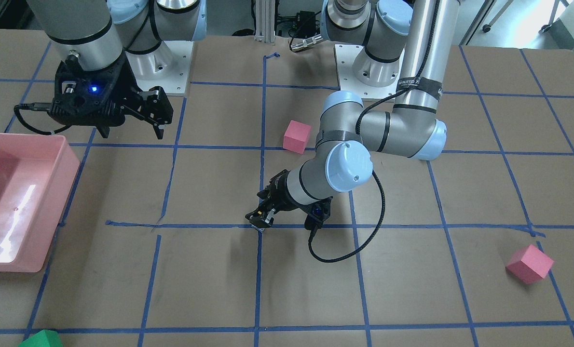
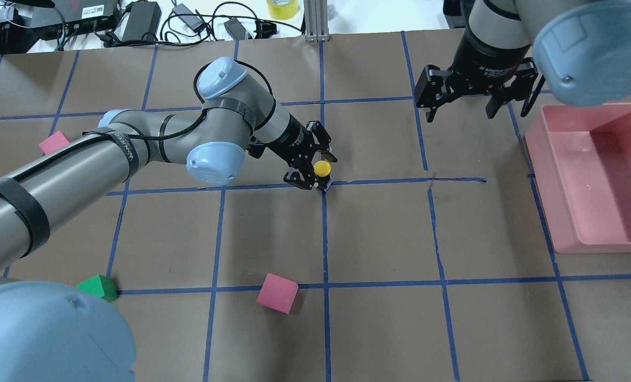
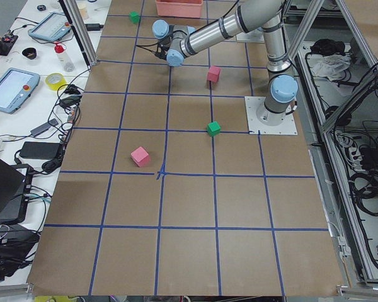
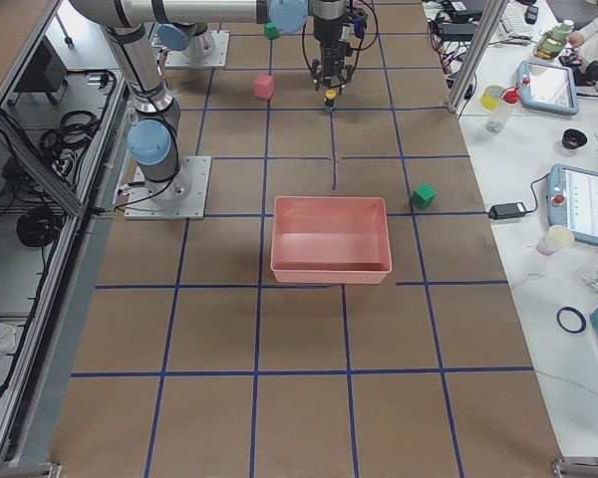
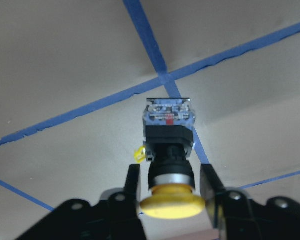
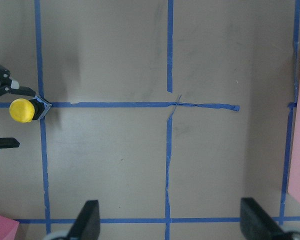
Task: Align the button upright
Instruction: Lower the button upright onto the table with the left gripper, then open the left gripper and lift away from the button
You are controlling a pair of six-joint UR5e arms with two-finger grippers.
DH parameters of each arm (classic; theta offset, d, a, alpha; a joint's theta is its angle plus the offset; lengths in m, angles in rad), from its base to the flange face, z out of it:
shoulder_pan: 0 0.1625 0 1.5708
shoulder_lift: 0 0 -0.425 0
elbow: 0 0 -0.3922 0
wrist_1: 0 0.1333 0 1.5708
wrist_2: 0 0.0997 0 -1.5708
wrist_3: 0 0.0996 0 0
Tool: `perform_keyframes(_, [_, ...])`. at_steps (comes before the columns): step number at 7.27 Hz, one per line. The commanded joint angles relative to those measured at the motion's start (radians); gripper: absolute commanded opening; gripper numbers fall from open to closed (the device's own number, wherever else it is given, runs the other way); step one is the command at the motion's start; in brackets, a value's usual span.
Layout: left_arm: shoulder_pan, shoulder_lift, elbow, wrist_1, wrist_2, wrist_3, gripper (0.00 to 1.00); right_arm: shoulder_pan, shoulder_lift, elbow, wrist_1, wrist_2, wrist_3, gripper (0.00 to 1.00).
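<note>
The button (image 2: pixel 322 168) has a round yellow cap, a black body and a silvery-blue base. It stands upright with its base on a blue tape crossing at mid-table. It also shows in the front view (image 1: pixel 263 222), the left wrist view (image 5: pixel 169 150) and the right wrist view (image 6: pixel 21 110). My left gripper (image 2: pixel 315 171) is tilted low over it and open. One finger stands on each side of the black body, with small gaps. My right gripper (image 2: pixel 469 106) is open and empty, hovering high beside the pink bin (image 2: pixel 538 180).
A pink cube (image 2: pixel 277 293) lies near the front centre. Another pink cube (image 2: pixel 54 142) lies at the left, behind my left arm. A green block (image 2: pixel 98 287) sits at the front left. Cables and power supplies lie along the table's far edge.
</note>
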Motion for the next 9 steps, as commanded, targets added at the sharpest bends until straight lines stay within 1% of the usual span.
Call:
perform_keyframes(1, [0.018, 0.036, 0.019, 0.003, 0.002, 0.091, 1.00, 0.000, -0.006, 0.000, 0.035, 0.002, -0.001, 1.00])
perform_keyframes(2, [0.083, 0.069, 0.028, -0.024, 0.001, 0.217, 1.00, 0.000, -0.006, -0.001, 0.038, 0.002, -0.001, 1.00])
perform_keyframes(3, [0.116, 0.109, 0.036, -0.097, 0.002, 0.365, 1.00, 0.000, -0.006, -0.001, 0.038, 0.002, -0.001, 1.00])
perform_keyframes(4, [0.124, 0.155, 0.038, -0.163, 0.114, 0.584, 1.00, 0.000, -0.006, -0.001, 0.038, 0.001, -0.002, 1.00])
perform_keyframes(5, [0.116, 0.197, 0.035, -0.199, 0.278, 0.785, 1.00, 0.000, -0.006, -0.003, 0.038, 0.005, -0.007, 1.00])
perform_keyframes(6, [0.119, 0.240, 0.038, -0.275, 0.333, 0.966, 1.00, -0.001, -0.006, -0.004, 0.038, 0.004, -0.039, 1.00])
perform_keyframes(7, [0.121, 0.284, 0.048, -0.352, 0.424, 1.112, 1.00, -0.002, -0.006, -0.004, 0.038, 0.002, -0.073, 1.00])
perform_keyframes(8, [0.116, 0.313, 0.099, -0.444, 0.556, 1.234, 1.00, -0.002, -0.006, -0.003, 0.038, 0.004, -0.073, 1.00])
perform_keyframes(9, [0.107, 0.324, 0.180, -0.513, 0.591, 1.255, 1.00, -0.002, -0.004, -0.004, 0.038, 0.002, -0.071, 1.00])
